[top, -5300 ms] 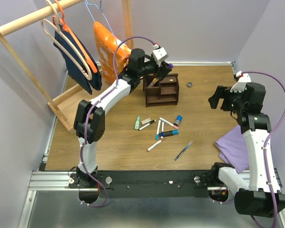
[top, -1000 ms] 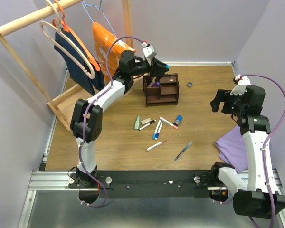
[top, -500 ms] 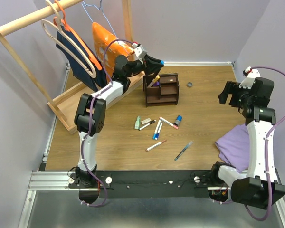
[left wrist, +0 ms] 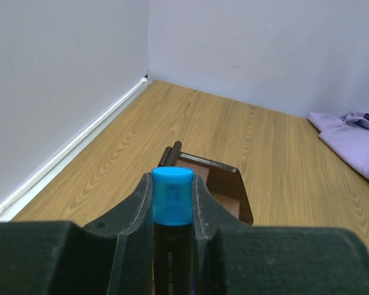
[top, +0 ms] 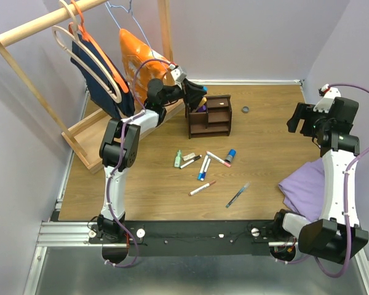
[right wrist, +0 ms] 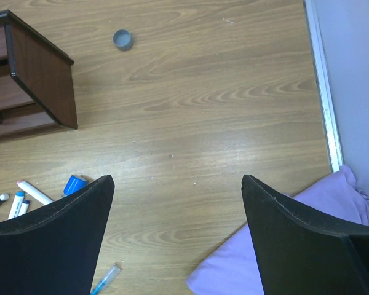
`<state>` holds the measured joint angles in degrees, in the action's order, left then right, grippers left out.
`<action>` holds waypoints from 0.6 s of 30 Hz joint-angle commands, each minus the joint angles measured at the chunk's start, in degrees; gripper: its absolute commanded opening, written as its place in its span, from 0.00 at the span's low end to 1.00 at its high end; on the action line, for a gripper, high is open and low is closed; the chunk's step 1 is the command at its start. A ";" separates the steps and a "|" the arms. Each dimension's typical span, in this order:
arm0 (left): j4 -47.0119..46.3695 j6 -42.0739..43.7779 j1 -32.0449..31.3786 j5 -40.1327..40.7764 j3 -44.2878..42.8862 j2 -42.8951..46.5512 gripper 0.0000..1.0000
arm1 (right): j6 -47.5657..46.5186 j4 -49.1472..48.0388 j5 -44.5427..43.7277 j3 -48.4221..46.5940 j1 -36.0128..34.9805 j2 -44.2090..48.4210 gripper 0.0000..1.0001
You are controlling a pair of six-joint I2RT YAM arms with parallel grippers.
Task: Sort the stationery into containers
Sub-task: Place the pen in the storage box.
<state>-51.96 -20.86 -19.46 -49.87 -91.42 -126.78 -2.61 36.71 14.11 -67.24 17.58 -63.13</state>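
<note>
Fingers [left wrist: 134, 215] of left gripper [top: 195, 95] clamp blue-capped marker [left wrist: 172, 193] at organizer's [top: 210, 115] back-left corner; right gripper [right wrist: 177, 184] hangs apart, empty | progress: partway by my estimate, several pens [top: 203, 167] and green bottle [top: 178, 158] lie loose mid-table | surface: wood-grain tabletop [top: 264, 147], purple cloth [top: 304, 187] on the right; lilac walls [top: 246, 37], clothes rack [top: 37, 26] back-left.
</note>
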 commanded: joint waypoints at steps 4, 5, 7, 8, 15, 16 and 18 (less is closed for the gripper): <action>-6.39 -0.67 0.13 -3.30 5.28 -1.28 0.00 | -0.20 0.03 1.71 -0.52 0.43 -1.47 0.92; -6.92 -0.93 0.21 -4.00 5.63 -1.19 0.05 | -0.20 0.03 1.80 -0.35 0.43 -1.55 0.92; -7.18 -0.67 0.22 -4.27 6.60 -0.66 0.09 | 0.15 -0.41 1.89 0.27 0.43 -1.55 0.92; -7.10 -0.67 0.22 -4.36 6.78 -0.49 0.09 | 0.15 -0.50 2.06 0.44 0.35 -1.55 0.92; -4.91 1.52 0.66 -5.94 7.48 1.09 0.35 | 0.85 -1.55 2.59 2.38 0.43 -0.32 0.91; -4.38 2.66 0.66 -5.94 7.74 1.27 0.43 | 0.94 -1.64 2.85 2.73 0.43 -0.06 0.91; -3.15 3.28 0.66 -6.21 7.74 2.15 0.49 | 1.20 -1.81 3.03 3.17 0.43 0.55 0.91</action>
<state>-56.66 -19.49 -18.85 -52.69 -84.62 -126.89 -2.37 36.10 15.44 -65.89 17.65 -64.45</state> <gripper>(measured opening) 0.414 0.914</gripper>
